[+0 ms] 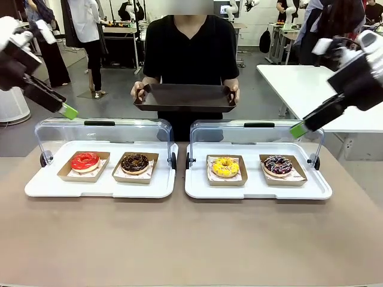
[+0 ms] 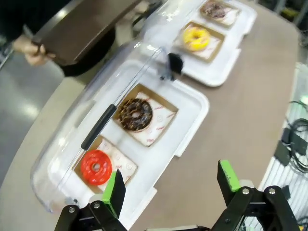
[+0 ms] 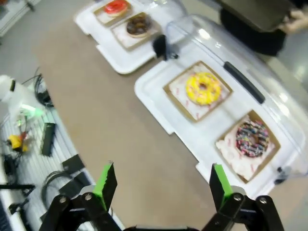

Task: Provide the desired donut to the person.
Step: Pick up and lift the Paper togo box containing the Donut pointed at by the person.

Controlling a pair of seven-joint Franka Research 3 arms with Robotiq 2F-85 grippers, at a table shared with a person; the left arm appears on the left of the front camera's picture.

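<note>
Though raised well clear of the table (image 1: pixel 191 239) and carrying nothing, ready on both flanks in the front view: left gripper (image 1: pixel 67 110) above the far left corner of the left display case (image 1: pixel 99 190), right gripper (image 1: pixel 298 129) over the far edge of the right display case (image 1: pixel 257 192), jaw spacing hard to read from this side. Clear lids (image 1: pixel 102 134) seemingly swung back toward the person (image 1: pixel 190 48), and just beyond them a dark brown serving tray (image 1: pixel 184 97) held out in both hands, about level, long axis running left to right across the table. On cardboard liners (image 1: pixel 84 170), left case: red-glazed donut (image 1: pixel 85 161) and chocolate donut (image 1: pixel 134 162); right case: yellow donut (image 1: pixel 225 167) and sprinkled dark donut (image 1: pixel 277 165). All four flat, hole upward, round, so no long axis or heading to align to. No pointing hand, so the wanted one impossible to tell (the chief risk: lifting the wrong donut). Left wrist view: left gripper (image 2: pixel 171 185) with green pads (image 2: pixel 115 190) spread wide and empty, above the table edge, nearest the red-glazed donut. Right wrist view: right gripper (image 3: pixel 162 182) likewise spread wide and empty, above bare table short of the yellow donut. Further risks, as a judgement: soft icing crushed by too firm a pinch, a liner dragged up with the donut, or a raised lid clipped on the way over to the serving tray.
</note>
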